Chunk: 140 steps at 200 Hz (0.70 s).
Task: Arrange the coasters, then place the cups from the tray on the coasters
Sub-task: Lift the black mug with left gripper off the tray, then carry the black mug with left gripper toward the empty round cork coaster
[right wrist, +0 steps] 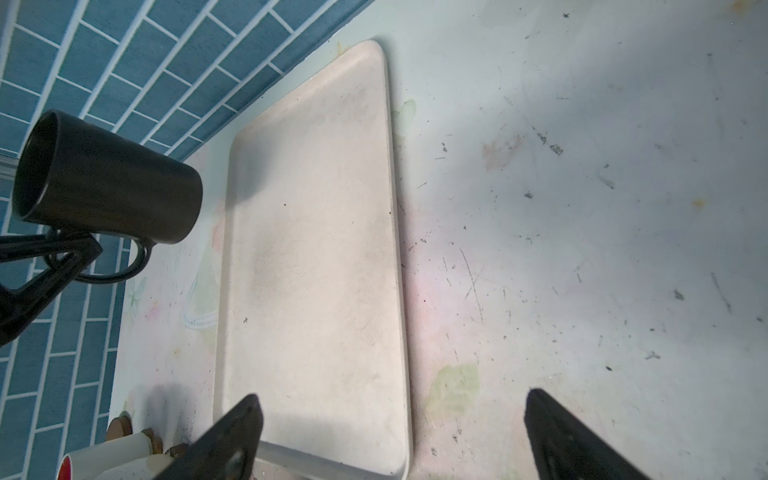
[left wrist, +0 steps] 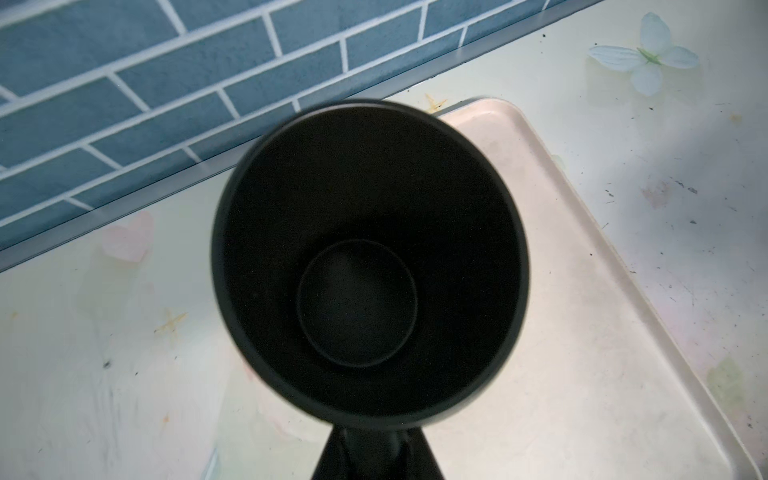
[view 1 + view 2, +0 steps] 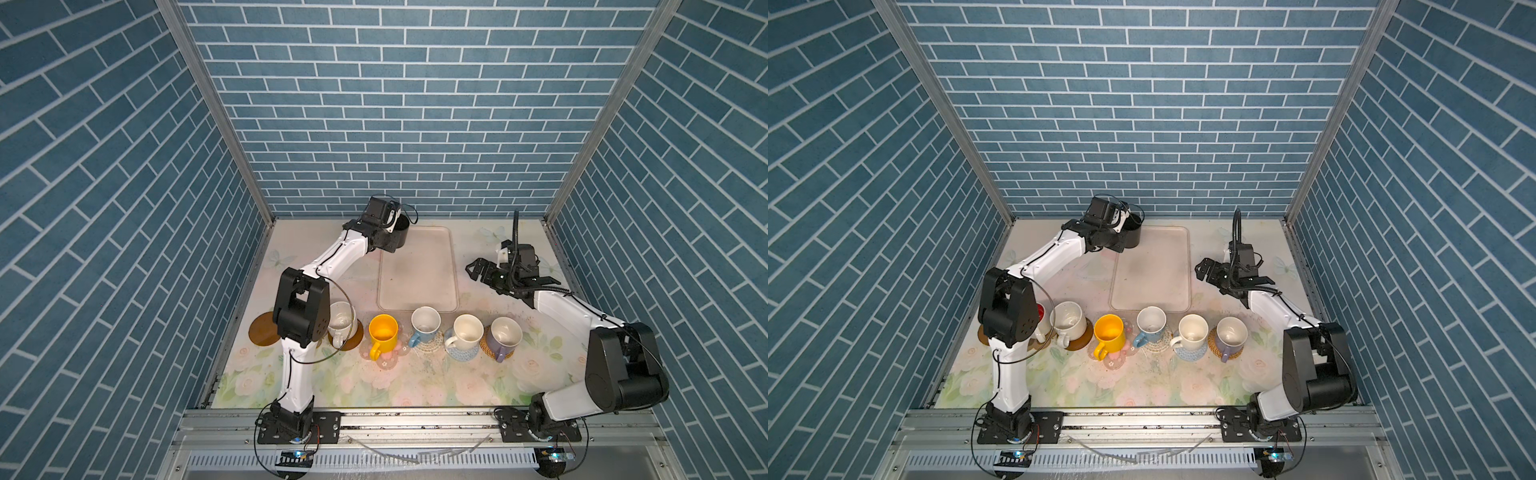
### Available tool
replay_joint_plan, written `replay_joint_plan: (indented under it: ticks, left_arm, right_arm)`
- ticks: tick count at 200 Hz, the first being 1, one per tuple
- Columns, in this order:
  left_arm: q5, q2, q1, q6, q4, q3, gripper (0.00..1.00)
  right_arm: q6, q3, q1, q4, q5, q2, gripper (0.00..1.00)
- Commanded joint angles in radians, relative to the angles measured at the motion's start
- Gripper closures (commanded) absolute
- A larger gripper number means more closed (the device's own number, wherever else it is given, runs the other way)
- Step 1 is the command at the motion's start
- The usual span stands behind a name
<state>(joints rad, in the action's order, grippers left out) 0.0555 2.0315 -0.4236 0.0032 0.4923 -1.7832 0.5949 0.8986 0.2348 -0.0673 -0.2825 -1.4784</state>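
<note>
Right wrist view gives the clearest look at the grip: the left gripper (image 1: 68,249) has its jaws pinched nearly shut on the loop handle of the matte black ceramic mug (image 1: 112,183), and nothing else supports it. The mug hangs clear of the bench (image 3: 332,386), at the far left corner of the pale beige rectangular tray (image 1: 316,249), which carries no other cup. The right gripper (image 1: 392,400) hovers by the tray's opposite long edge, jaws spread wide and empty, well apart from the mug.

The main risk, as I judge it, is the hold itself. A heavy body hung from a thin handle can pivot in the jaws on any quick swing or stop. A tilted base would then land on its edge, or the mug could slip out.

The likely target is the bare round brown disc coaster (image 3: 259,330) at the left end of the row. In both top views it lies partly behind the left arm's own black elbow (image 3: 299,307). Near it stand the white mug with red inside (image 3: 1040,312) and a cream-white mug (image 3: 340,322) on the second brown disc (image 3: 356,337). Reaching back there means folding the arm tightly, so the carried mug or the wrist could clip a neighbour and shove it off its coaster. The thin disc may also slide if the mug comes down off-centre.
</note>
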Motion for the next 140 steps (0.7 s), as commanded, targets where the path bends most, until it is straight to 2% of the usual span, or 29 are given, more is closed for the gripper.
replay_joint_plan:
  ticks: [1, 72, 140]
  left_arm:
    - [-0.062, -0.102, -0.001, -0.044, -0.098, 0.023, 1.00]
    - [-0.202, -0.343, 0.021, -0.166, -0.038, 0.202, 1.00]
    - [-0.306, -0.666, 0.075, -0.239, -0.025, 0.473, 1.00]
  right_arm:
    - [-0.009, 0.013, 0.012, 0.004, 0.012, 0.033, 0.02]
    - [-0.030, 0.040, 0.046, -0.014, 0.051, 0.053, 0.02]
    - [-0.041, 0.026, 0.096, 0.005, 0.058, 0.066, 0.02]
